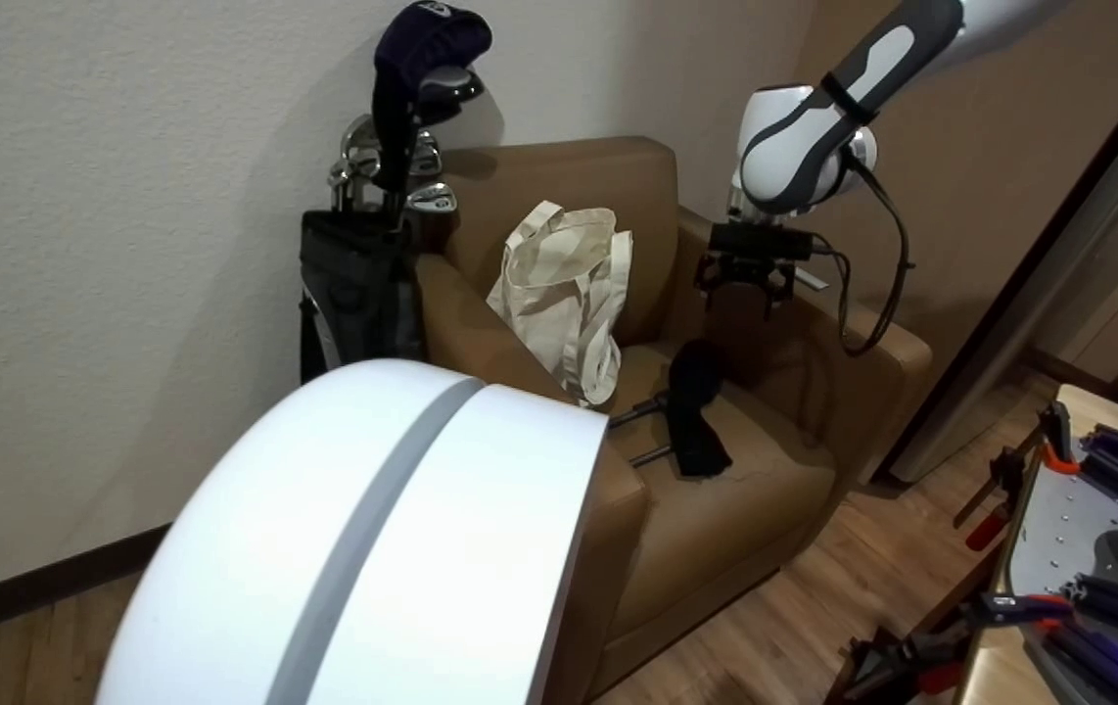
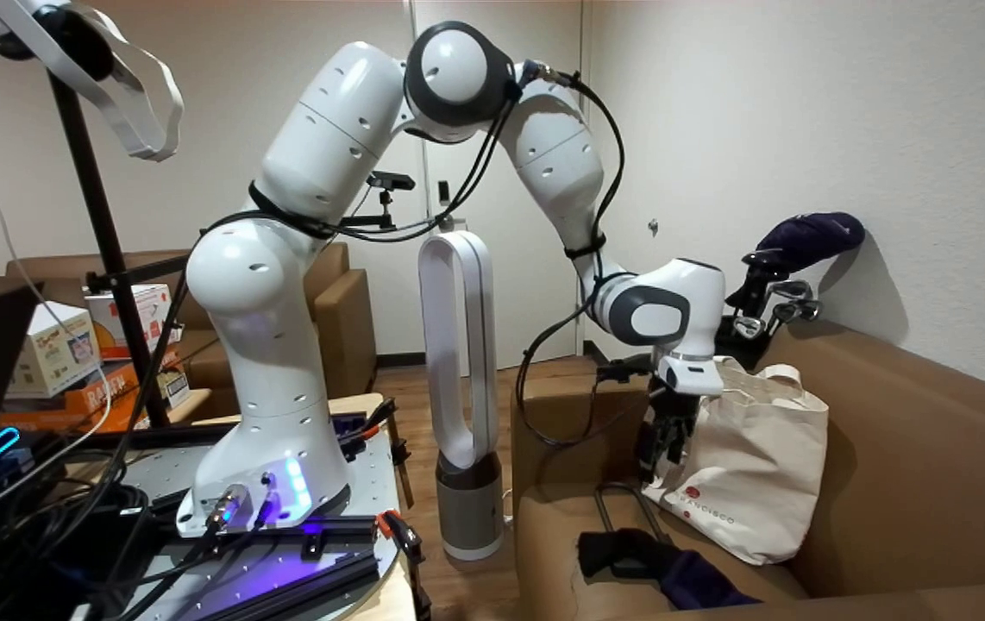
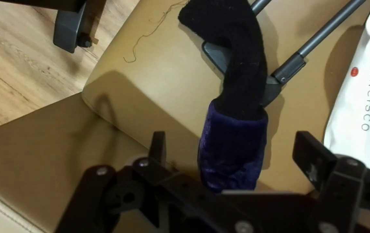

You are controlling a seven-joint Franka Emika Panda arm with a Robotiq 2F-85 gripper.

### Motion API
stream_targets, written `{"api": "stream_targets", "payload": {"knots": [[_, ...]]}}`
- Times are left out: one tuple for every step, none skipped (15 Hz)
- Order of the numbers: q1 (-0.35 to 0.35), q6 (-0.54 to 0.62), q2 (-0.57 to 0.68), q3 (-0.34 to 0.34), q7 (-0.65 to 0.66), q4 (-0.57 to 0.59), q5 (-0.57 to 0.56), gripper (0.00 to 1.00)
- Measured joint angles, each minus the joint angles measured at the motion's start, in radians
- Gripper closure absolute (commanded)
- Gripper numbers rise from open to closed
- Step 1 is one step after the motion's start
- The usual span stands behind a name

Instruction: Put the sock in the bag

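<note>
Hovering with the gripper (image 1: 740, 294) spread wide, grasping nothing, seemed at the reaching step, and next needed to descend and pinch the dark sock (image 3: 242, 97), found on the armchair seat (image 1: 774, 450) (draped across a grey stand (image 3: 289, 68), near the bag (image 2: 764, 461)), below the gripper and well apart.

The arm (image 2: 456, 76) arched up and over; the gripper (image 3: 232, 142) pointed down, its two fingers (image 3: 157, 149) spread wide apart.

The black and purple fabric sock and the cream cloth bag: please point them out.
Black and purple fabric sock (image 3: 244, 92), wrist view: its black part.
Cream cloth bag (image 2: 756, 466), in an exterior view: its printed side.
</note>
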Motion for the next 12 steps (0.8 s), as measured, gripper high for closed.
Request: {"api": "stream_targets", "payload": {"knots": [[-0.018,0.021,0.028,0.007,-0.026,0.01,0.029,0.0],[-0.038,0.035,0.054,0.016,-0.056,0.022,0.06,0.0],[-0.057,0.041,0.078,0.026,-0.085,0.034,0.087,0.0],[-0.07,0.043,0.1,0.032,-0.11,0.046,0.108,0.0],[-0.08,0.043,0.118,0.035,-0.132,0.056,0.126,0.0],[-0.09,0.045,0.135,0.039,-0.156,0.064,0.143,0.0],[-0.1,0.047,0.149,0.046,-0.185,0.072,0.161,0.0],[-0.11,0.055,0.163,0.054,-0.213,0.079,0.178,0.0],[-0.116,0.063,0.175,0.06,-0.238,0.087,0.192,0.0],[-0.118,0.071,0.189,0.061,-0.257,0.096,0.199,0.0],[-0.118,0.073,0.204,0.061,-0.266,0.107,0.2,0.0],[-0.116,0.073,0.222,0.06,-0.267,0.119,0.2,0.0]]}}
